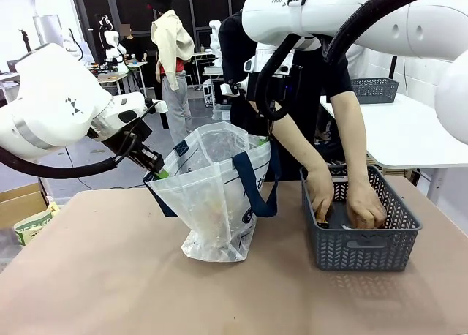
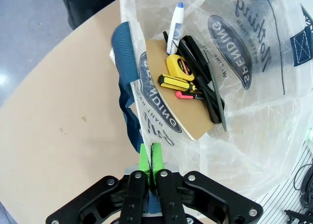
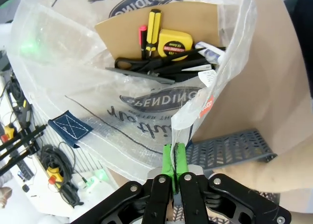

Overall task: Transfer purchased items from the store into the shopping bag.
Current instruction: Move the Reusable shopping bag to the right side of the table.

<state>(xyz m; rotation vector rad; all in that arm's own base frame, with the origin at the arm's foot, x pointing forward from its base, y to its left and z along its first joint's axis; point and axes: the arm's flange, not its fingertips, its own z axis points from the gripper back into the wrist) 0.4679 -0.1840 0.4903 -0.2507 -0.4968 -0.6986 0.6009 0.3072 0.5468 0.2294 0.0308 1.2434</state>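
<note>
Green-padded claws apparently pinch the shopping bag rim.

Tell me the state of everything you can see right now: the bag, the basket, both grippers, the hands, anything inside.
shopping bag, standing upright, mouth held open
left gripper, shut on the bag's rim
right gripper, shut on the opposite rim
basket, upright beside the bag, not touching it
person's hands, both down inside the basket
tape measure, lying inside the bag
</note>
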